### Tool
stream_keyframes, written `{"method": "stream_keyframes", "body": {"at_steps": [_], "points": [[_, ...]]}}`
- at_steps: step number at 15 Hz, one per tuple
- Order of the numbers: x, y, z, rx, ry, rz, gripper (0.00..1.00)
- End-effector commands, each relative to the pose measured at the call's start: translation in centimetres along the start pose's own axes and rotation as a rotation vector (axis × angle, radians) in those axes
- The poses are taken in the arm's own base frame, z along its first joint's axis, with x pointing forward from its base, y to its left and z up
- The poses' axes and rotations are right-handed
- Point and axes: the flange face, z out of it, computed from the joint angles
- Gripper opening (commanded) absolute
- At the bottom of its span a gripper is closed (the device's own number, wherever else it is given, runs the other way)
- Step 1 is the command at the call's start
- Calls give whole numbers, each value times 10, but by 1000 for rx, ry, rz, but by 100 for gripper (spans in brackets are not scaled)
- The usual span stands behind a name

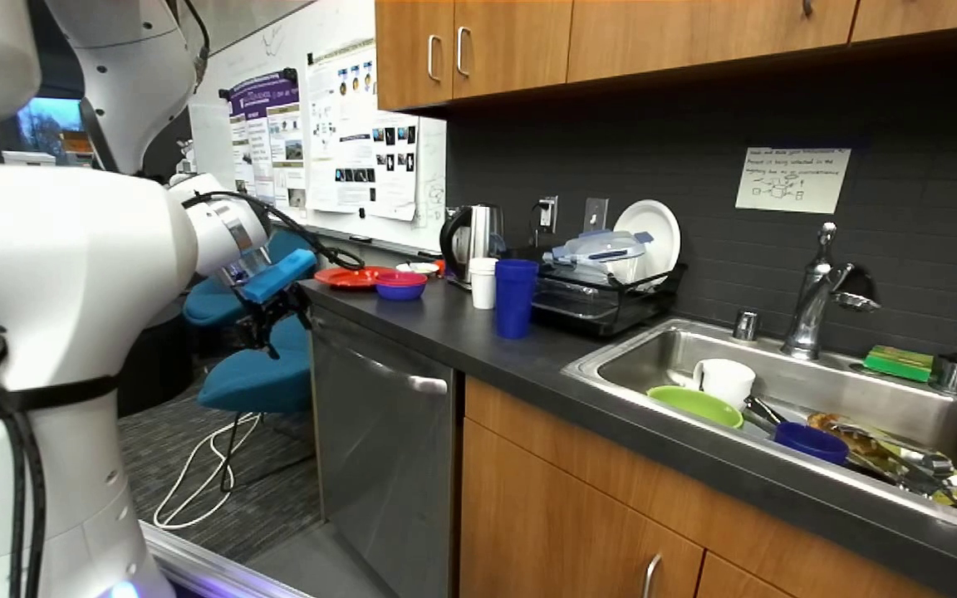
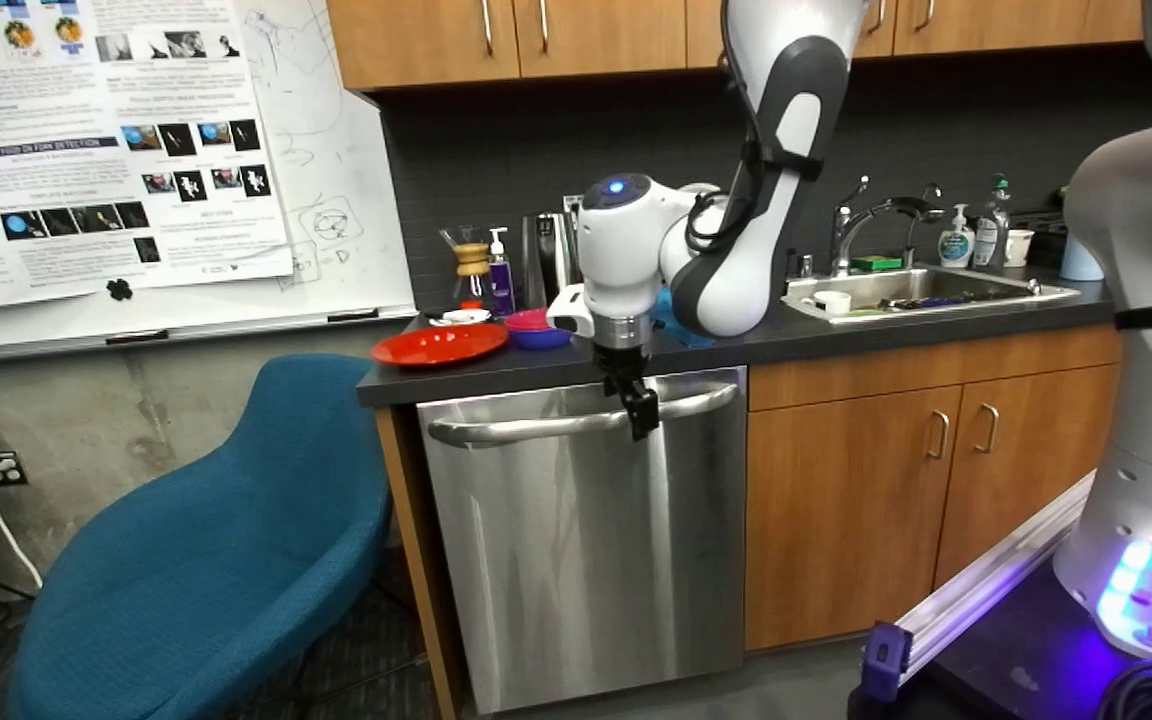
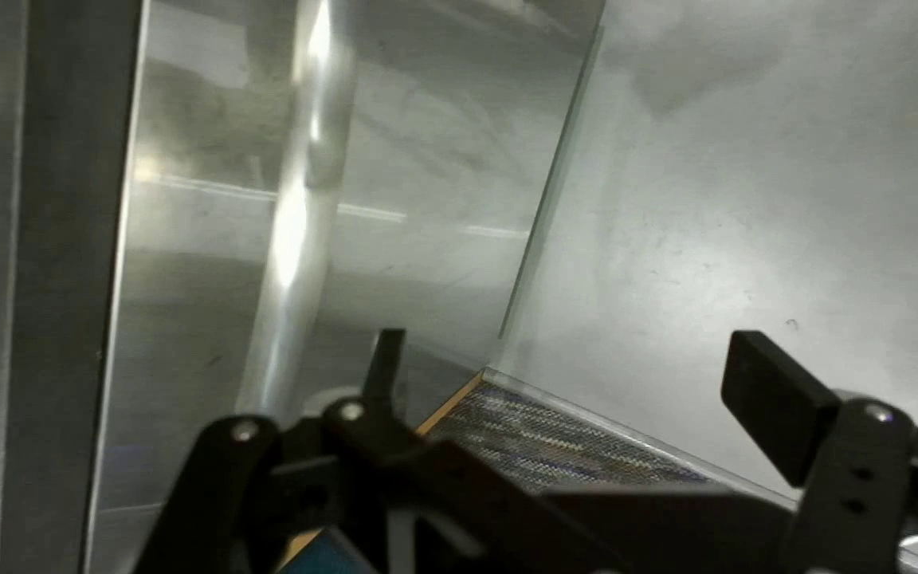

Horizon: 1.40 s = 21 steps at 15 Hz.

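Dishwasher (image 2: 586, 560) in stainless steel stands closed under the end of a dark kitchen surface (image 1: 445, 332), beside wood-fronted cabinets (image 2: 836, 500), as seen in both exterior views. A whiteboard (image 2: 321, 120) hung with printed posters (image 2: 116, 120) lines the adjoining wall. A white robot arm (image 2: 626, 250) reaches toward the appliance's front, the wrist bent downward. Next to the dishwasher, on carpet (image 1: 150, 444), sits a teal chair (image 2: 236, 530). A steel sink (image 1: 877, 407) is set into the surface, and near it a black dish rack (image 1: 603, 303) holds a white plate (image 1: 665, 237) and clear plastic containers (image 1: 599, 253). A curved metal handle (image 2: 536, 428) spans the upper part of the dishwasher door. Near it hangs the black tool (image 3: 578, 365), released, its two fingers (image 3: 782, 410) spread well apart; gray flooring (image 3: 746, 199) and a patch of carpet show through the gap in the wrist view, while the handle lies outside it, beyond one finger. A metal kettle (image 1: 487, 232) stands toward the back of the surface. Close to the surface's end lies a red plate (image 2: 441, 345), beside a pinkish bowl (image 2: 528, 319) stacked on a blue bowl (image 2: 539, 340). A green bowl (image 1: 696, 404) tilts in the sink next to a white mug (image 1: 726, 382). A tall blue cup (image 1: 516, 303) stands upright near white cups (image 1: 483, 286). A green-and-yellow sponge (image 1: 900, 363) rests on the sink's back ledge.
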Motion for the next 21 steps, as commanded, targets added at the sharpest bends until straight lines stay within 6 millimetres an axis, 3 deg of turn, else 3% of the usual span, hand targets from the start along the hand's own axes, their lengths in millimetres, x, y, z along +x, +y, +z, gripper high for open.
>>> {"method": "stream_keyframes", "body": {"at_steps": [1, 4, 8, 15, 21], "points": [[34, 26, 5, -68, -16, 13, 100], [58, 43, 16, -92, -5, 43, 100], [72, 68, 33, -110, -11, 92, 100], [66, 100, 64, -122, -25, 209, 100], [55, 97, 89, -75, -23, 255, 100]]}}
